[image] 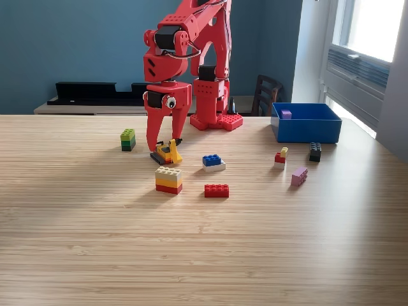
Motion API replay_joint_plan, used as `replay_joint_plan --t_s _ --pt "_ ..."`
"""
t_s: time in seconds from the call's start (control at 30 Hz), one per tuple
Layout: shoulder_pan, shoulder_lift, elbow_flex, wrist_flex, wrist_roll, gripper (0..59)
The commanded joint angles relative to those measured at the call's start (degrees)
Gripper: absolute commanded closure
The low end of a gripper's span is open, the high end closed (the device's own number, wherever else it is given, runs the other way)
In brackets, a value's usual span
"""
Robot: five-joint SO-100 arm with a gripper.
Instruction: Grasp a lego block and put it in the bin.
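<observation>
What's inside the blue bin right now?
One purple block shows in the bin, at its back corner on the exterior view's left. The near wall hides most of the floor, so anything lying lower inside cannot be seen.

The arm (188, 38) is built almost wholly of bright red printed plastic, in blocky segments with rounded corners. Black servo motors sit set into the joints, showing as dark rectangles against the red. A thin cable loops out beside the upper joint. The base (215, 120) is a red block, studded along its front lip. The hand (164, 141) has two long red tapering fingers, and two white googly eyes are stuck near its wrist.
</observation>
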Motion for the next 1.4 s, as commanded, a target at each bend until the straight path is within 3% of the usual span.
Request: replay_joint_plan --t_s 0.03,0.67,0.77,0.87,0.93,1.2,1.4 --pt "0.5 4.0 0.5 -2.2 1.4 33.6" --pt "3.1 3.6 5.4 -12.0 4.3 34.5" --pt "3.0 3.6 5.5 -13.2 4.9 39.7" --pt "3.0 3.6 5.5 -13.7 5.4 53.9" --pt "2.9 3.6 5.6 -14.0 5.4 57.8" --pt "2.9 3.7 4.7 -13.4 4.4 58.6" --pt "2.8 4.3 -0.8 -6.3 2.9 58.6"
